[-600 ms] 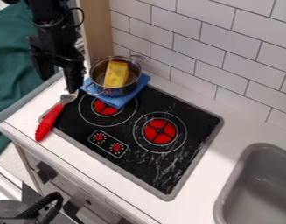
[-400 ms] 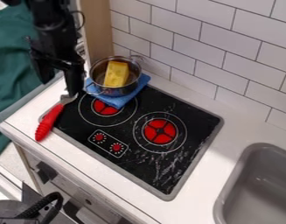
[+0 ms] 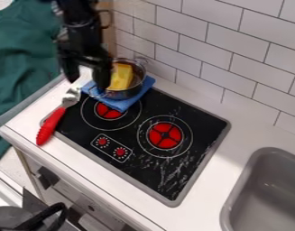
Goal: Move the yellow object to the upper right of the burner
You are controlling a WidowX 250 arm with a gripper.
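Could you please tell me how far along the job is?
Nothing looks done: the yellow object sits in the pot. In hand: nothing; the open end effector hangs by the pot. Left: grasping, lifting out and placing it upper right of the burner.

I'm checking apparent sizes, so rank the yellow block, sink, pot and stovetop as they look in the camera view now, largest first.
1. Stovetop
2. Sink, visible part
3. Pot
4. Yellow block, visible part
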